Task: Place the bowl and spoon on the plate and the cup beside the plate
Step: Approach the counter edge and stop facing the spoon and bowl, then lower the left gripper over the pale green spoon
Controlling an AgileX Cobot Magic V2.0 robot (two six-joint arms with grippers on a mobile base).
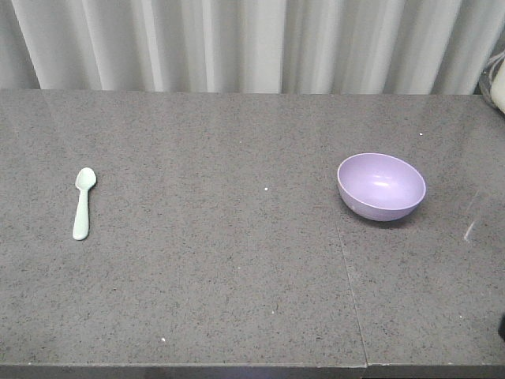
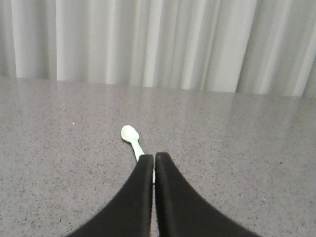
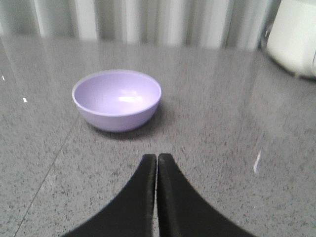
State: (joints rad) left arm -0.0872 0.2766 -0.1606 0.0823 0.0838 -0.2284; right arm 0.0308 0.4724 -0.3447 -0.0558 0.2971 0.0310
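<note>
The pale mint spoon (image 1: 84, 201) lies flat on the grey table at the left, its bowl end pointing to the back. The lavender bowl (image 1: 382, 185) stands upright and empty at the right. Only a bit of my right arm shows in the front view, at the lower right edge. In the left wrist view my left gripper (image 2: 154, 157) is shut with nothing in it, and the spoon (image 2: 131, 134) lies just beyond, its handle end hidden behind the tips. My right gripper (image 3: 157, 157) is shut and empty, short of the bowl (image 3: 117, 98), which sits ahead and to the left. The plate and the cup are out of view.
A white appliance (image 3: 294, 37) stands at the back right corner of the table. A pleated grey curtain (image 1: 252, 43) hangs behind the table. A seam (image 1: 351, 300) runs front to back through the tabletop near the bowl.
</note>
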